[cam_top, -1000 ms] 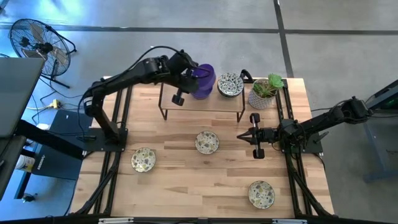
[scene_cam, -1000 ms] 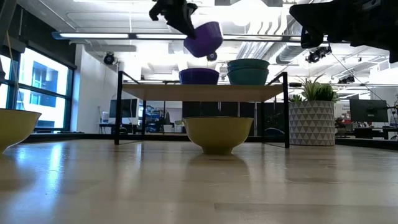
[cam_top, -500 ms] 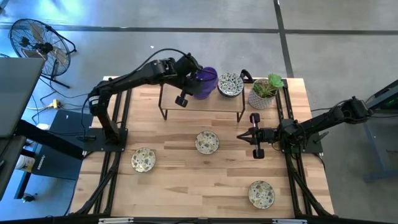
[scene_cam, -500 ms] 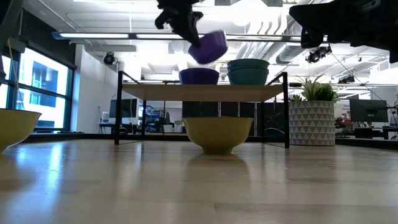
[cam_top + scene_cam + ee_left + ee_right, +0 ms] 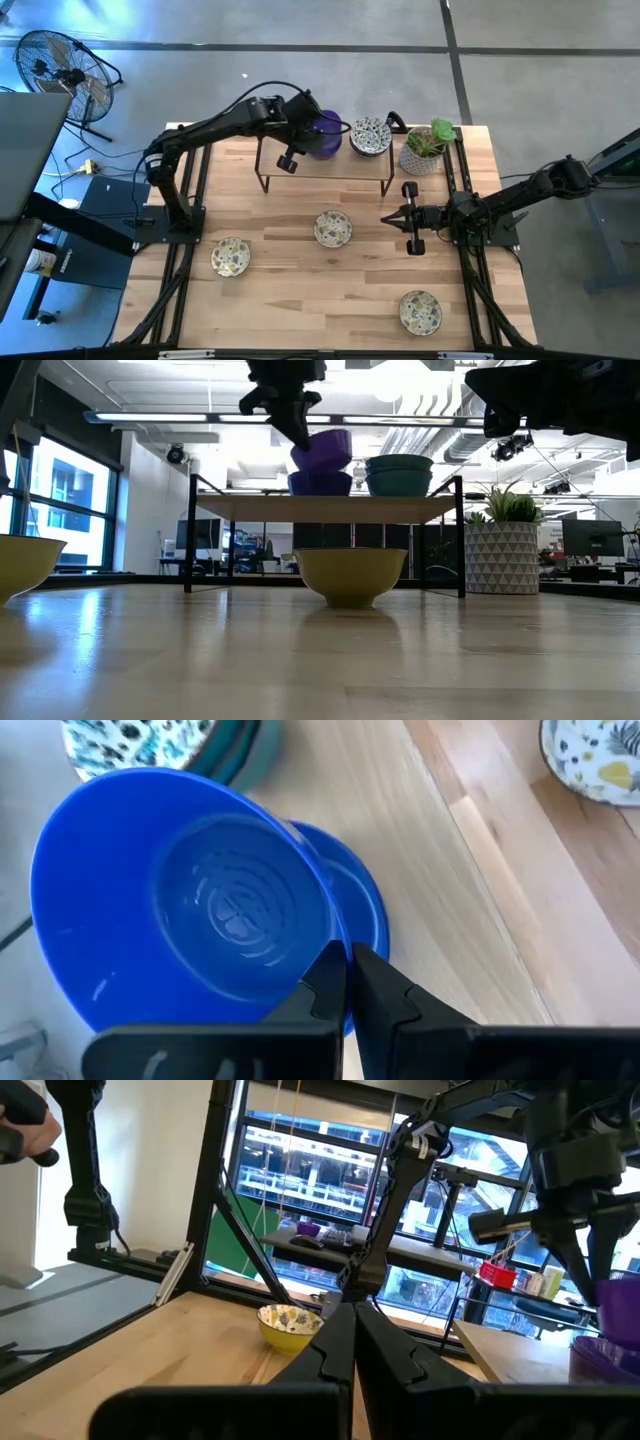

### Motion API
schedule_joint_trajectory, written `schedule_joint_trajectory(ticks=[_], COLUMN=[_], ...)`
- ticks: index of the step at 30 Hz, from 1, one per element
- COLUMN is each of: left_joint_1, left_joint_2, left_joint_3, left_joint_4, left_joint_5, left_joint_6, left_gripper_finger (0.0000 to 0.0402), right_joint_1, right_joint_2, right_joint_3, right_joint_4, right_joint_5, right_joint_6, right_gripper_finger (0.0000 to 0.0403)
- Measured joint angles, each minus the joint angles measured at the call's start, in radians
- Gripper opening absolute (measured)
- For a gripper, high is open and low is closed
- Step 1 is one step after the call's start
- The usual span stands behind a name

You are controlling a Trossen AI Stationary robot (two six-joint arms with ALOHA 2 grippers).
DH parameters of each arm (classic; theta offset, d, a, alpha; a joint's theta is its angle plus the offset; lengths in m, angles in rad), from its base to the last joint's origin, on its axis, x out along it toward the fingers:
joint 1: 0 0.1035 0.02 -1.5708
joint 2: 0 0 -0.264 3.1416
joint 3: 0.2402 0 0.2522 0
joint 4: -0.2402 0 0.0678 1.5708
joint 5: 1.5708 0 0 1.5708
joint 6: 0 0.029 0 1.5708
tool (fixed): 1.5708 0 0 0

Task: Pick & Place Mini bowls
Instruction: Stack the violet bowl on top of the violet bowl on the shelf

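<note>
The left gripper (image 5: 305, 122) is up over the back of the table, above the raised wooden shelf on a thin black metal frame (image 5: 340, 166), its two dark fingers (image 5: 330, 982) clenched on the rim of a glossy solid-purple mini bowl (image 5: 325, 127). That bowl hangs tilted, directly over a second purple mini bowl (image 5: 320, 483) that sits on the shelf; in the low view the held bowl's underside meets or nearly meets the rim of the one below, and I cannot tell which. Just beside them on the shelf stands a stack of teal-sided bowls with cream speckled floral insides (image 5: 370, 135), and off the shelf's end a patterned white pot with a green plant (image 5: 425, 148). Three more cream floral mini bowls with yellow outsides lie on the light wooden tabletop (image 5: 300, 300): one near the middle (image 5: 333, 228), one toward the left arm's side (image 5: 230, 257), one at the front right (image 5: 420, 311). The right gripper (image 5: 388, 220) waits at the table's right side, its fingers pressed together on nothing.
</note>
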Motion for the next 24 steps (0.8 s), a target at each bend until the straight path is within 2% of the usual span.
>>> schedule_joint_trajectory(ticks=[9,18,24], left_joint_1=[0.000,-0.001,-0.010], left_joint_2=[0.033,0.065,0.064], left_joint_3=[0.001,-0.001,0.000], left_joint_4=[-0.006,-0.011,0.009], left_joint_5=[0.010,-0.027,-0.027], left_joint_6=[0.000,0.000,-0.021], left_gripper_finger=[0.0001,0.0002,0.0046], right_joint_1=[0.000,0.000,0.000], right_joint_2=[0.000,0.000,0.000], right_joint_3=[0.000,0.000,0.000], right_joint_4=[0.000,0.000,0.000], right_joint_5=[0.000,-0.002,-0.003], right_joint_6=[0.000,0.000,0.000], right_gripper_finger=[0.0000,0.0000,0.0000])
